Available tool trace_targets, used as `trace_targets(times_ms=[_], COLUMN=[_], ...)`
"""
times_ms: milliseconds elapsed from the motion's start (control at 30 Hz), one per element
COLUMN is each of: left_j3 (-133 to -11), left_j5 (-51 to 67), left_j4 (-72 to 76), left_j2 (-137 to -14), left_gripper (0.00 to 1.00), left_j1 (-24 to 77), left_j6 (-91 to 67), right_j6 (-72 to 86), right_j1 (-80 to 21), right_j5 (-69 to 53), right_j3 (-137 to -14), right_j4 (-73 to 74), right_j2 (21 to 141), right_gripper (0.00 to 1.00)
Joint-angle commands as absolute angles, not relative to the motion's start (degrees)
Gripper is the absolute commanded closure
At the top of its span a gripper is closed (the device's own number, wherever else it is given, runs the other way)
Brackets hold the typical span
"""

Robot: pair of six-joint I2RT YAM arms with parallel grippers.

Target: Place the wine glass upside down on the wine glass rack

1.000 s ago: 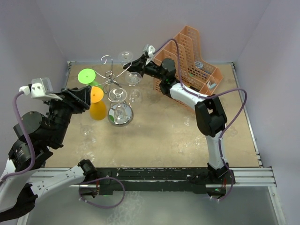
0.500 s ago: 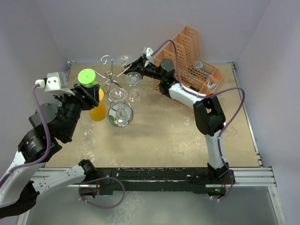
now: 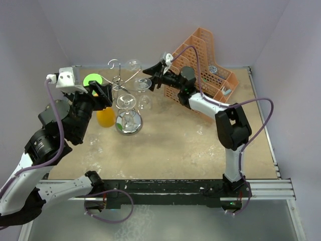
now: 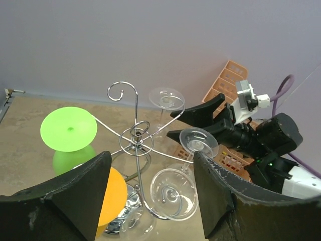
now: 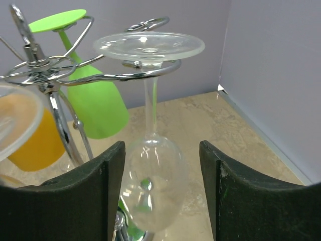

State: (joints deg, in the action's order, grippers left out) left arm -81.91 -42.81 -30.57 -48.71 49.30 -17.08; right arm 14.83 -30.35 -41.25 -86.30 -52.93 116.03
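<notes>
Right claw point(image 5: 159, 148) gaped wide, empty, around the hung glass point(image 5: 149, 46); 1 crooked pull-back could've knocked it off the rack point(image 4: 136, 145).

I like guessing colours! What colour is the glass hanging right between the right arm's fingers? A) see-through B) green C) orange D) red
A: the wine glass hanging foot-up on the wine glass rack between the right fingers is see-through; the green glass and orange glass hang off to one side.
</notes>
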Motion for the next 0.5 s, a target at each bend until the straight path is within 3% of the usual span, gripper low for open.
trace_targets(times_ms=[0,233,467], left_j3=[-86.34,-88.81,-94.25], left_j5=[-44.18,-50.25,-62.25], left_j4=[-30.45,-30.34,-40.1], left_j2=[-51.51,-54.64,-64.95], left_gripper=[0.36,0.37,0.47], left_j1=[49.4,49.44,46.67], left_j6=[-14.83,-13.44,-18.58], right_j6=[15.78,16.73,20.61], right_j1=[-29.38,-29.04,-29.07], right_j5=[-41.15,-32.23,-15.43], right_j3=[-82.45,-71.58,-57.24], right_j4=[-58.18,-60.67,-60.9], right_j2=[109.07,100.03,86.81], right_gripper=[0.36,0.34,0.35])
